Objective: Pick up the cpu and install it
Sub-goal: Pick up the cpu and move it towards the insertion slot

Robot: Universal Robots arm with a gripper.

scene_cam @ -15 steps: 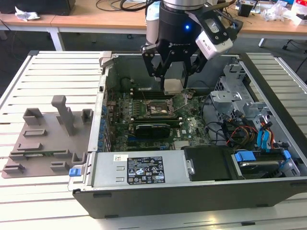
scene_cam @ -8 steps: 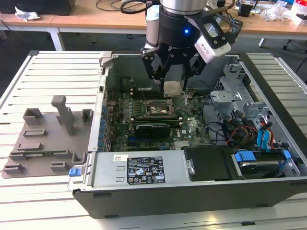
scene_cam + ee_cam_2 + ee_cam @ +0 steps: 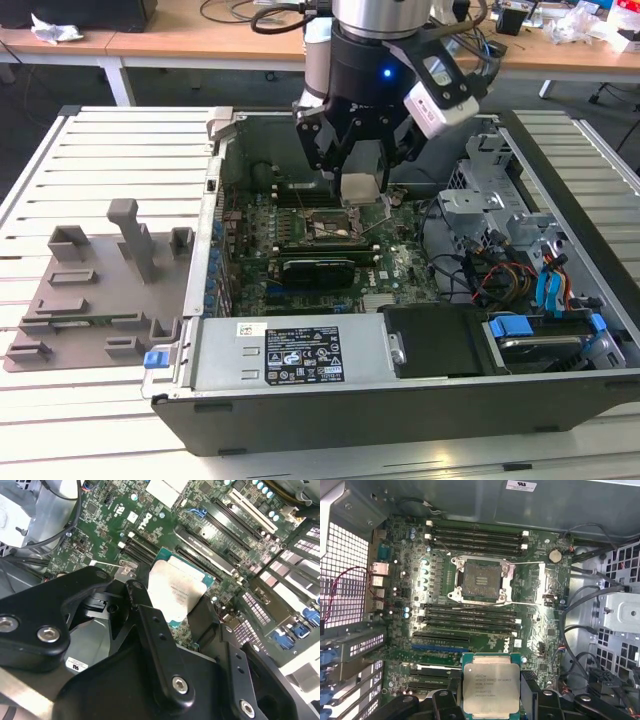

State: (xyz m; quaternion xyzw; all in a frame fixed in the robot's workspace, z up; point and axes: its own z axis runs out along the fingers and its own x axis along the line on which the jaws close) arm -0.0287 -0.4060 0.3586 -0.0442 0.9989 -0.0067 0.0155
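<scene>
Over the motherboard (image 3: pixel 536 645), claw (image 3: pixel 362 178) gripping cpu (image 3: pixel 491 690)

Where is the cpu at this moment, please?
In the exterior view the cpu is clamped in the gripper inside the open case, held above the motherboard close to the empty socket.

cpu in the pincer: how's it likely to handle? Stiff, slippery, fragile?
Probably stiff: the cpu looks flat though the pincer clamps only its side edges. Likely light, being a thin plate. Its smooth metal top and the narrow edge grip suggest it may slip or tilt if bumped against the open socket.
</scene>
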